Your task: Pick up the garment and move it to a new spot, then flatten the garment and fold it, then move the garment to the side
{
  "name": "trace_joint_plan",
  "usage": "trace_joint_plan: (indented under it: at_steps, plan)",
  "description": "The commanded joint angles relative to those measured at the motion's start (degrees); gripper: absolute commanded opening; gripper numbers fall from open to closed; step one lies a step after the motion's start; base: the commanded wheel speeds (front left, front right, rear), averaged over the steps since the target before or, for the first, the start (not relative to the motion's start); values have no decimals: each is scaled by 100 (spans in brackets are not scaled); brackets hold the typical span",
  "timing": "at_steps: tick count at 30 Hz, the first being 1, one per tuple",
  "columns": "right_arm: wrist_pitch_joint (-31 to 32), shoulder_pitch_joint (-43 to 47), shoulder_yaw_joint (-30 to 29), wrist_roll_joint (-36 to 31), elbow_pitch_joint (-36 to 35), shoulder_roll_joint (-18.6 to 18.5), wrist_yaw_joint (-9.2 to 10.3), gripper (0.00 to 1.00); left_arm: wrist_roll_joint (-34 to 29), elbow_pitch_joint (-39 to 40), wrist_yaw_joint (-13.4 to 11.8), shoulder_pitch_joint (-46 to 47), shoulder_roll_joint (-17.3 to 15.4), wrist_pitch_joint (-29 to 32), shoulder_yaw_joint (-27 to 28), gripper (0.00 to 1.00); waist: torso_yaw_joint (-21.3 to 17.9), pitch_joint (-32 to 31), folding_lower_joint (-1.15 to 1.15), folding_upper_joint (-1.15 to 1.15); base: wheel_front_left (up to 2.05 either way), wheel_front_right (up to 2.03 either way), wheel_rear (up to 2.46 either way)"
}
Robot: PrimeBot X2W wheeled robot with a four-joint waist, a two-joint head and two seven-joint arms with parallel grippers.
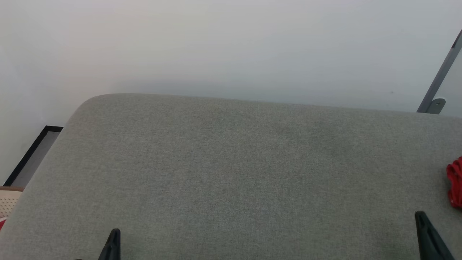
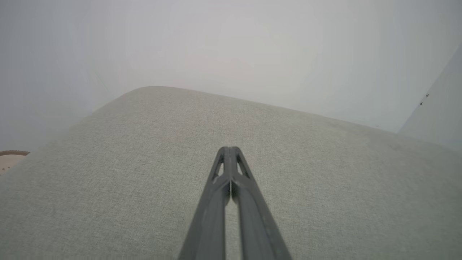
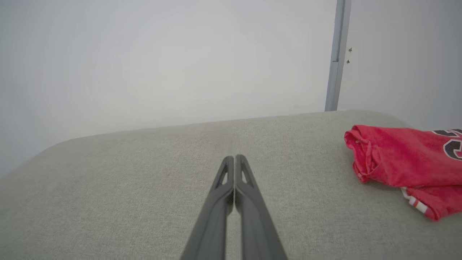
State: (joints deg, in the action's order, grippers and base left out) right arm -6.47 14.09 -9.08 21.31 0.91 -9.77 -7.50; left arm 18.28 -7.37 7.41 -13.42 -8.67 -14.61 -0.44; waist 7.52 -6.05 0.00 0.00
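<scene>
The garment (image 3: pixel 404 159) is a red cloth heap with dark white-outlined characters and striped trim, lying crumpled at the right end of the grey cushion; a sliver of the garment (image 1: pixel 455 182) shows at the head view's right edge. My right gripper (image 3: pixel 234 157) is shut and empty, hovering over bare cushion to the left of the cloth. Its tip (image 1: pixel 419 215) pokes up at the lower right of the head view. My left gripper (image 2: pixel 229 148) is shut with nothing in it, far from the cloth, at the lower left (image 1: pixel 115 231).
The grey upholstered surface (image 1: pixel 231 169) has a rounded far-left corner and ends at a white wall. A grey metal post (image 1: pixel 438 81) stands at the back right. A dark-framed panel (image 1: pixel 34 153) and a beige perforated object (image 1: pixel 8 202) sit beyond the left edge.
</scene>
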Motion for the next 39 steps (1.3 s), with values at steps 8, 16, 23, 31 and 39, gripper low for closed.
trace_joint_plan:
  at_steps: [8, 16, 23, 31, 39]
  plan:
    - [158, -262, 13, 799, 96, 41, 0, 0, 865, -20, -2, 232, 25, 216, 64, 0, -47, 39, 0, 0, 0, 0, 0]
    - [284, -464, 44, 1511, 225, 113, 0, 0, 1622, -103, 1, 436, 71, 414, 118, 0, -96, 79, 0, 0, 0, 0, 0]
    - [387, -628, 65, 2081, 335, 169, 0, 0, 2221, -162, 2, 601, 110, 575, 162, 0, -138, 114, 0, 0, 0, 0, 0]
    - [496, -800, 87, 2681, 445, 232, 0, 0, 2852, -213, 3, 766, 156, 746, 212, 0, -186, 154, 0, 0, 0, 0, 0]
    - [594, -961, 107, 3227, 554, 288, 0, 0, 3433, -265, 4, 920, 198, 908, 259, 0, -234, 194, 0, 0, 0, 0, 0]
